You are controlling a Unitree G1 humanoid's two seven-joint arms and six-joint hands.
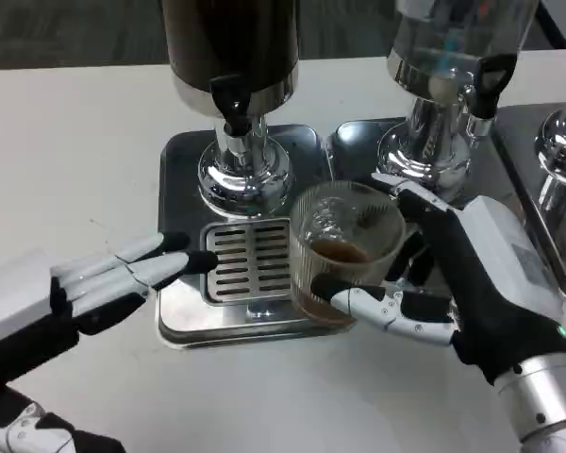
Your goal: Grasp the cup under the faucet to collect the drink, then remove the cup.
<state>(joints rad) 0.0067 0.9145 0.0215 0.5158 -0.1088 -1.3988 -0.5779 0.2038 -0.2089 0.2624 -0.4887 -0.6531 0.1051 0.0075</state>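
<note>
Right now the right hand [443, 283] grips the cup [344, 250] beside the grate [248, 260]; the left hand [123, 278], fingers spread, reaches toward the grate without touching it.

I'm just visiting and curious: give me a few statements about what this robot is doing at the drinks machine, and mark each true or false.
1. The right hand holds the cup. True.
2. The cup is empty. False: brown drink sits in its bottom.
3. The cup stands directly under the black faucet. False: it is off to the right, at the edge of the drip grate.
4. The left hand holds nothing, its fingers extended toward the grate. True.
5. The dispenser stands on a wooden tray. False: the tray is shiny metal.
</note>
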